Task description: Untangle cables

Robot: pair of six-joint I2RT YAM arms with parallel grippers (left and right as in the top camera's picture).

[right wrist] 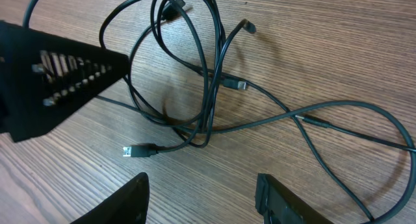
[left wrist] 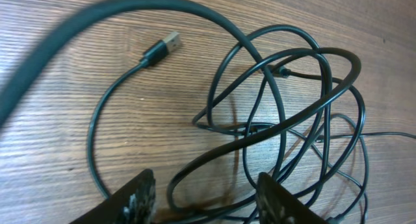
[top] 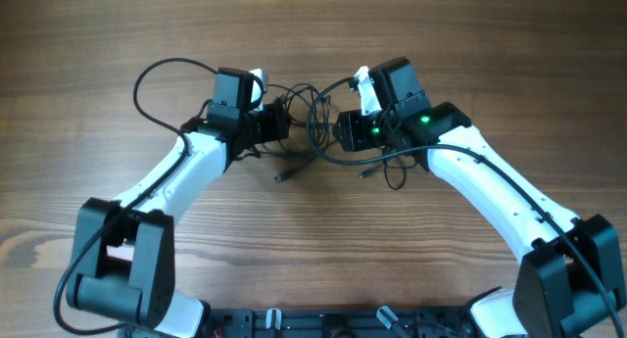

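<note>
The cables (top: 312, 122) lie tangled on the wooden table (top: 98, 44) between the arms (several plugs show). The left gripper (left wrist: 205, 178) and right gripper (right wrist: 201, 180) both have their jaws spread.

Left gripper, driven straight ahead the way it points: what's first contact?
Likely the nearest loop of the tangled thin dark cables, lying just ahead of the open left gripper on the wooden table; depth unclear.

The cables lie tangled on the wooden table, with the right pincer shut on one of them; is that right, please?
Not quite: the right wrist view shows the right pincer open, holding nothing. The cables do lie tangled on the wooden table.
</note>
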